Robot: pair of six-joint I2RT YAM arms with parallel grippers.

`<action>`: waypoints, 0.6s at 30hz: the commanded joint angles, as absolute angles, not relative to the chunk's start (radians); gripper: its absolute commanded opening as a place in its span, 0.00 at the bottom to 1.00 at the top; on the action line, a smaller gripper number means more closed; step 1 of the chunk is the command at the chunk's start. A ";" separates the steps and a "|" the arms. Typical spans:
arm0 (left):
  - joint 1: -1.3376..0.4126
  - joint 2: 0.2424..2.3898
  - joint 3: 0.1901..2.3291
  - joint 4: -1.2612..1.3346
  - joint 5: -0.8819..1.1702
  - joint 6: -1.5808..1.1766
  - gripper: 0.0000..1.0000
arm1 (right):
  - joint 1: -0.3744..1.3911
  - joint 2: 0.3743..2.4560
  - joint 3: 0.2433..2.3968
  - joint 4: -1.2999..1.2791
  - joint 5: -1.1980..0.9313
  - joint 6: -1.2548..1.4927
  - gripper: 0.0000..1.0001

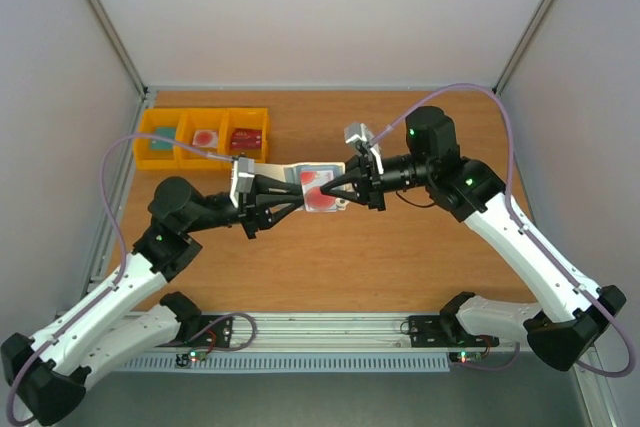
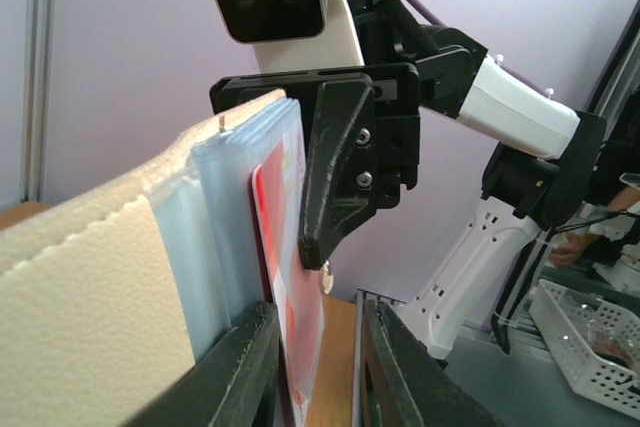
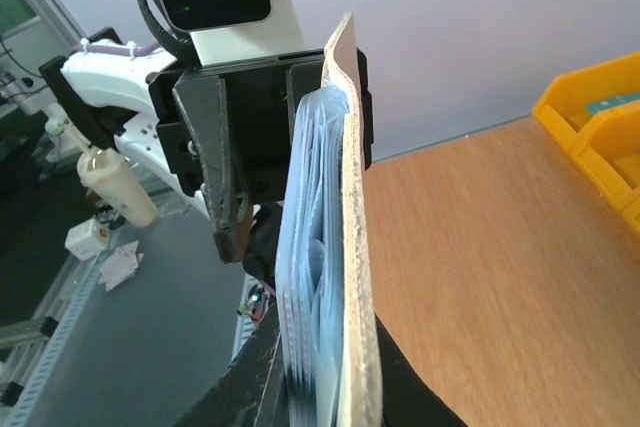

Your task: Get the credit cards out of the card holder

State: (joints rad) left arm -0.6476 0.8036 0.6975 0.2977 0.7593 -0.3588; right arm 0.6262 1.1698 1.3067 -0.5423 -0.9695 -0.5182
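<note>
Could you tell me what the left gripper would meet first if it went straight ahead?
The left gripper straddles the card holder, so it would slide further onto that first; just beyond, probably, waits the right gripper clamping it.

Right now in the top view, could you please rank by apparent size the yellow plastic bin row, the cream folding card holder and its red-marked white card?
1. the yellow plastic bin row, clearly largest.
2. the cream folding card holder; it is lifted nearer the camera, so slightly flattered.
3. the red-marked white card, smallest.

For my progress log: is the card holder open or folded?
Open. In the top view the holder lies spread out, its pale blue inside and a red-marked card showing.
</note>
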 commanded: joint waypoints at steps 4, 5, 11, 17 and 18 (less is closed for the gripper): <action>-0.580 0.847 0.723 0.313 0.783 -0.576 0.34 | 0.574 1.215 1.313 -0.265 -1.117 -0.322 0.03; -0.580 0.853 0.728 0.321 0.807 -0.589 0.35 | 0.574 1.234 1.319 -0.247 -1.116 -0.299 0.03; -0.582 0.882 0.786 0.306 0.814 -0.644 0.37 | 0.576 1.246 1.309 -0.229 -1.089 -0.281 0.02; -0.562 0.907 0.839 0.257 0.784 -0.671 0.36 | 0.578 1.219 1.296 -0.269 -1.187 -0.324 0.04; -0.559 0.911 0.840 0.254 0.781 -0.676 0.36 | 0.578 1.218 1.298 -0.280 -1.213 -0.338 0.05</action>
State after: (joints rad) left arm -0.5575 0.8791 0.8017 0.2596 0.7811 -0.6323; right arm 0.5491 1.2400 1.3037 -0.2993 -1.0569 -0.3088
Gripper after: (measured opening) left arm 0.361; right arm 0.124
